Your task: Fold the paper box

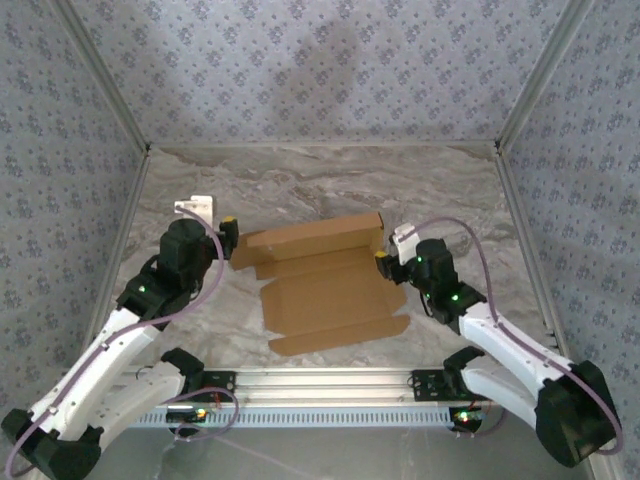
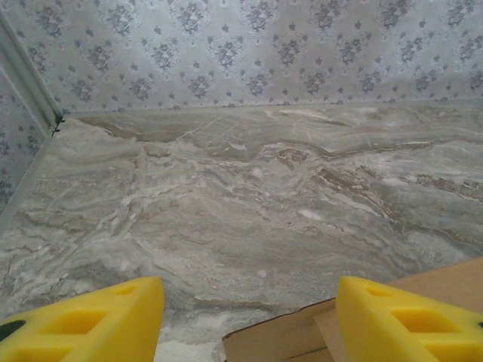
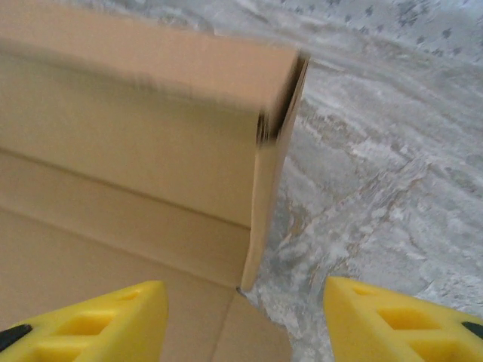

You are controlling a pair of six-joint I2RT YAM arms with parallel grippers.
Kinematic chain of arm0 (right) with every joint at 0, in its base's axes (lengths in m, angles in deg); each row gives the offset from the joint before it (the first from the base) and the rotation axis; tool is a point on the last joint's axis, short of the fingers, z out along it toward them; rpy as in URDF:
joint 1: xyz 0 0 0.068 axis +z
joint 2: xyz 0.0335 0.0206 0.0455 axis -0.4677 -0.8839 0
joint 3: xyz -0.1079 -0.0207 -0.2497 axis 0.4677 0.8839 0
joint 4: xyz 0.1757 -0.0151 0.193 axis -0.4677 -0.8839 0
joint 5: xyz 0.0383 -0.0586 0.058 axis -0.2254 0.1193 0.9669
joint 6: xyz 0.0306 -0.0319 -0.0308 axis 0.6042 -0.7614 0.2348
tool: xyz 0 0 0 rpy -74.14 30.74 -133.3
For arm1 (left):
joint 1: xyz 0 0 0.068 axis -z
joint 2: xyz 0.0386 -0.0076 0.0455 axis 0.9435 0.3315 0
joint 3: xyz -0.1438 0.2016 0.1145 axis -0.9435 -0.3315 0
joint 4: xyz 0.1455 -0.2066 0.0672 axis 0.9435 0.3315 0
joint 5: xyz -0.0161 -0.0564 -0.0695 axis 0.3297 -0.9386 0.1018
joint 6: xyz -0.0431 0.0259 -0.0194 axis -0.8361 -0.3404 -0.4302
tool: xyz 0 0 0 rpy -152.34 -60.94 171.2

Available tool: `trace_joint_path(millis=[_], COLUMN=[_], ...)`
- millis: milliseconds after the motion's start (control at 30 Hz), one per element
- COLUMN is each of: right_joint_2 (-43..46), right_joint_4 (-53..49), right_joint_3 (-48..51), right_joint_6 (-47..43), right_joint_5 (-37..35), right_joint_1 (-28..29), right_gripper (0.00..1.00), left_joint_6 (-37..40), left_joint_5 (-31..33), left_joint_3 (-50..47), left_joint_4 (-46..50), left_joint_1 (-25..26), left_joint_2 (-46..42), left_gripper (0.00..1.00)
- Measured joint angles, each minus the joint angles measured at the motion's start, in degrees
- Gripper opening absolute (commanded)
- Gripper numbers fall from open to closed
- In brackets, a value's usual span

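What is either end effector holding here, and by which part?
Nothing is held. Both are open: the left end effector at the box's left corner, the right end effector facing its raised right edge, not clamped.

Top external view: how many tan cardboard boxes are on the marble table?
1. The plain tan-brown cardboard mailer box lies opened out, far panel raised, between the left gripper and the right gripper. None looks hidden.

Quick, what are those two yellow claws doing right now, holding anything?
Left gripper: open, holding nothing.
Right gripper: open, short of the tan cardboard box wall, not gripping.
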Motion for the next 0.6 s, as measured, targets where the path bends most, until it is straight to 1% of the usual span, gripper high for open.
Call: trace_joint_path(millis=[67, 200, 300, 467, 533, 600], right_joint_2=[-3.50, -11.93, -16.70, -23.30, -25.92, -28.61], right_joint_4=[6.14, 18.97, 25.24, 30.12, 31.93, 33.48], right_joint_3=[2.16, 2.58, 2.49, -0.35, -1.73, -2.89], right_joint_6=[-2.19, -3.93, -4.22, -4.20, -4.24, -4.22], right_joint_5=[1.33, 2.01, 1.97, 1.46, 1.33, 1.18], right_joint_1=[-0.85, -1.68, -1.97, -2.25, -2.25, -2.23], right_gripper=[0.58, 0.58, 0.56, 0.48, 0.43, 0.36], left_joint_6=[-0.02, 0.00, 0.07, 0.24, 0.26, 0.48], left_joint_5=[-0.13, -0.79, -0.83, -0.83, -0.83, -0.83], left_joint_3=[-0.44, -0.96, -1.60, -2.10, -2.23, -2.36], left_joint_4=[-0.15, -0.35, -1.01, -1.88, -2.14, -2.27], left_joint_1=[-0.07, -0.07, -0.07, -0.07, -0.07, -0.07], left_joint_2=[-0.20, -0.22, -0.68, -1.36, -1.38, -1.40], left_gripper=[0.61, 0.61, 0.61, 0.61, 0.61, 0.61])
